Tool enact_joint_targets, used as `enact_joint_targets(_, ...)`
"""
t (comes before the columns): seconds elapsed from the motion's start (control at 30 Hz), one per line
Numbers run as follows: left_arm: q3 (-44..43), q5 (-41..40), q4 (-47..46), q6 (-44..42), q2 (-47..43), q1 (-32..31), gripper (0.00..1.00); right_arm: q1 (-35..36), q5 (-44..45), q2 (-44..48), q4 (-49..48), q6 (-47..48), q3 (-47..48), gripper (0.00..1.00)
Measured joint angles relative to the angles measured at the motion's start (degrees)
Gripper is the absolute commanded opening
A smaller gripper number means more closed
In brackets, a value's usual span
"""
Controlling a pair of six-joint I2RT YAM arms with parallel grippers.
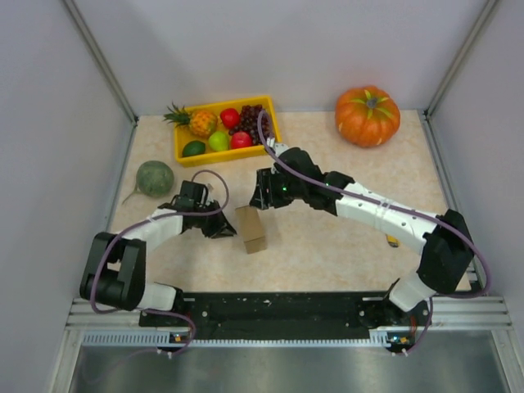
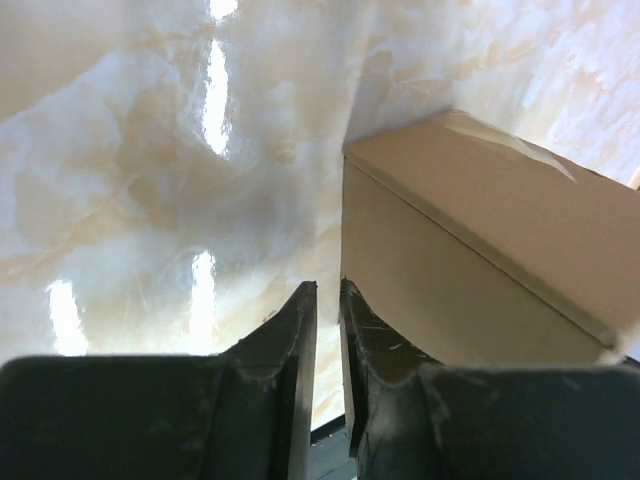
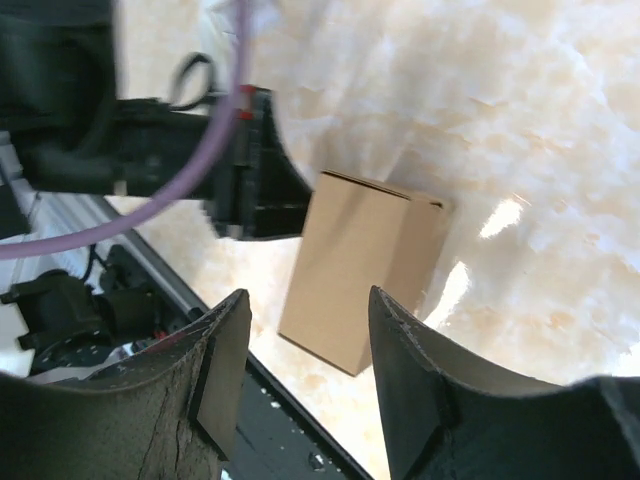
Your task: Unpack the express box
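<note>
— Cardboard, brown and closed as far as we see: the express box (image 1: 251, 229) sits on the surface (image 1: 327, 254) with nothing taken out, so all our unpacking lies ahead.
— Our left fingers (image 2: 290, 340) are nearly together on nothing, the box just right of them; whether they touch it we cannot tell.
— Our right fingers (image 3: 225, 350) stand apart, empty, the box beyond their tips.
— The pumpkin (image 1: 368, 115), yellow tray (image 1: 182, 155) and green melon (image 1: 154, 178) sit well off; nothing blocks us.
</note>
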State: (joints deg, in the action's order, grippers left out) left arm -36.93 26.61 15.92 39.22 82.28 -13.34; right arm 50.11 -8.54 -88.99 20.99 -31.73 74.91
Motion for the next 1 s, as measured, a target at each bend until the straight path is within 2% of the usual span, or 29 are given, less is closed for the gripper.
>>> enact_joint_targets(0.1, 0.0, -2.8, 2.6, -0.3, -5.7, 0.1, 0.35, 0.0, 2.1, 0.0, 0.3, -0.9, -2.0, 0.5)
enact_joint_targets(0.17, -0.4, -3.8, 3.9, -0.6, -10.1, 0.1, 0.5, 0.0, 3.0, 0.0, 1.4, -1.5, -3.4, 0.5)
enact_joint_targets(0.33, -1.4, -3.9, 4.1, -0.6, -19.3, 0.1, 0.58, 0.0, 3.6, -1.1, 2.6, -2.1, -4.5, 0.49)
enact_joint_targets(0.5, -1.0, -0.4, 1.4, 0.3, -21.5, 0.1, 0.6, 0.0, 0.5, -4.6, 2.2, -1.5, -4.5, 0.47)
enact_joint_targets(0.57, -0.4, 1.6, -0.2, 1.1, -20.9, 0.1, 0.59, 0.0, -1.1, -6.7, 2.2, -1.3, -4.4, 0.45)
enact_joint_targets(0.63, 0.1, 3.1, -1.4, 1.6, -19.6, 0.1, 0.52, 0.0, -2.4, -8.4, 2.1, -1.3, -4.4, 0.42)
enact_joint_targets(0.67, 0.1, 3.5, -1.5, 1.7, -19.0, 0.1, 0.46, -0.2, -3.7, -9.0, 1.4, -1.4, -4.2, 0.42)
enact_joint_targets(0.7, 0.2, 3.9, -1.5, 1.8, -18.3, 0.1, 0.34, -0.2, -4.2, -9.2, 1.2, -1.3, -4.0, 0.41)
enact_joint_targets(0.83, 0.3, 3.5, -0.9, 2.1, -17.1, 0.1, 0.2, 0.0, -5.2, -9.4, 0.9, -1.0, -3.5, 0.4)
enact_joint_targets(1.0, 0.3, 1.8, 0.2, 2.4, -16.5, 0.2, 0.18, 0.2, -6.0, -9.8, 0.9, -0.9, -2.4, 0.39)
